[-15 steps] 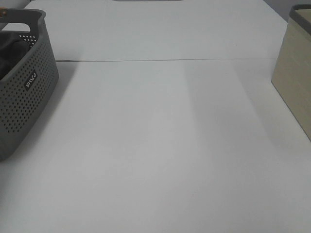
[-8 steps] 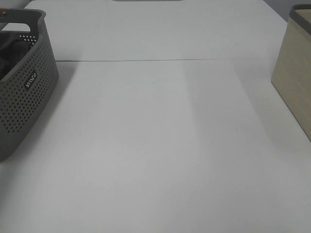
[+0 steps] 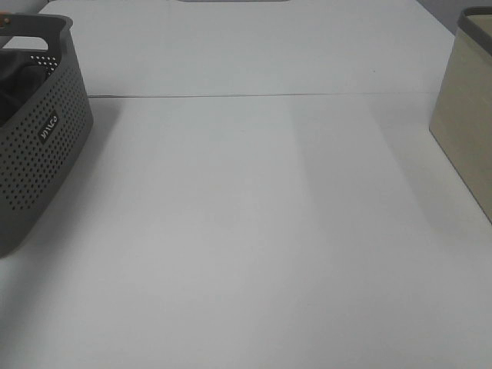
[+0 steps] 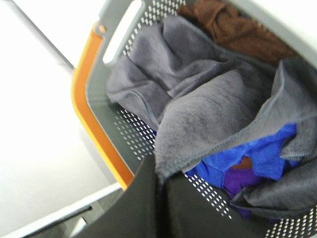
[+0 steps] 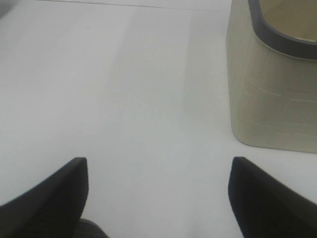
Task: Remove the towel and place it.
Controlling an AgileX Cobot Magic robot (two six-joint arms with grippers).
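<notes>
The dark grey towel (image 4: 208, 119) lies crumpled in the grey perforated basket (image 4: 106, 106), draped over other cloths. My left gripper (image 4: 159, 174) is above the basket, with its jaws closed on a hemmed corner of the towel. In the exterior view the basket (image 3: 46, 146) stands at the table's left edge with dark cloth inside, and neither gripper shows. My right gripper (image 5: 158, 173) is open and empty above the bare white table, next to the beige bin (image 5: 270, 94).
A blue cloth (image 4: 247, 153), a purple cloth (image 4: 237, 181) and a brown cloth (image 4: 233, 25) share the basket, which has an orange rim (image 4: 86, 99). The beige bin (image 3: 465, 115) stands at the table's right edge. A seam (image 3: 254, 95) crosses the white table.
The dark cloth seen inside the basket shifts slightly. Nothing else on the table has moved.
</notes>
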